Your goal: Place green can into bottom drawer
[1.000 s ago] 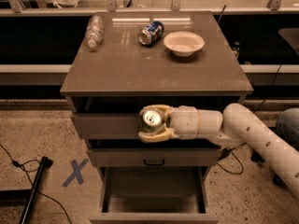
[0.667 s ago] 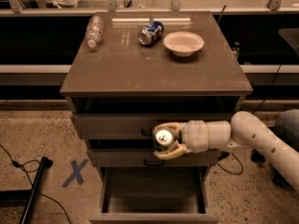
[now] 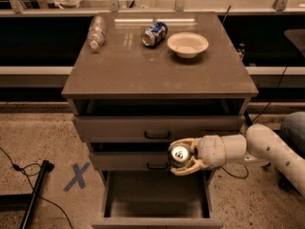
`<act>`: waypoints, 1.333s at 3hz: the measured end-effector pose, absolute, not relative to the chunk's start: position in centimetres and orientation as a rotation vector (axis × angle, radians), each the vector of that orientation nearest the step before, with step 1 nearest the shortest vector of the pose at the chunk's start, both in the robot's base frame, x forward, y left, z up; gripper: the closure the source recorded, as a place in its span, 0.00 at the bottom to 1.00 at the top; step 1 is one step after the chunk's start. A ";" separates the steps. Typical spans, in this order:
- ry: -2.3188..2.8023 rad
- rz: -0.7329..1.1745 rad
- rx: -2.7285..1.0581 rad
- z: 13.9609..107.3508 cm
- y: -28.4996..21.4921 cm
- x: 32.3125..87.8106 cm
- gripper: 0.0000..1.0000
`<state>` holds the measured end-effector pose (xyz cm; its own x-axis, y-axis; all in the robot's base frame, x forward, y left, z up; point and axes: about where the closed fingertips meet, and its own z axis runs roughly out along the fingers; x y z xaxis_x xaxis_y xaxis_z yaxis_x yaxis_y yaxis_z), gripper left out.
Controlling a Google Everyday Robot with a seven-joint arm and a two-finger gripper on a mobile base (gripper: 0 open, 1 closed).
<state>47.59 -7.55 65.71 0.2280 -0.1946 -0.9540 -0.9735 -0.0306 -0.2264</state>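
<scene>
My gripper (image 3: 179, 156) reaches in from the right and is shut on the green can (image 3: 179, 154), whose silver top faces the camera. It holds the can in the air in front of the middle drawer, above the right part of the open bottom drawer (image 3: 157, 199). The bottom drawer is pulled out and its grey interior shows nothing inside. The can's green body is mostly hidden by the fingers (image 3: 183, 171).
On the cabinet top (image 3: 157, 70) lie a clear plastic bottle (image 3: 96, 31), a blue can (image 3: 154, 34) on its side and a white bowl (image 3: 188, 44). Two upper drawers with black handles (image 3: 157, 135) stand slightly open. A blue X (image 3: 76, 176) marks the floor at left beside a black cable and pole.
My gripper with the green can has moved down and to the right, from in front of the top drawer to in front of the middle drawer, nearer the open bottom drawer.
</scene>
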 end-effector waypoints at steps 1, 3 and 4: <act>1.278 0.930 -1.398 60.5 -8.5 47.9 1.00; 1.472 0.812 -1.335 51.3 -10.0 48.8 1.00; 1.478 0.824 -1.347 51.0 -9.7 48.8 1.00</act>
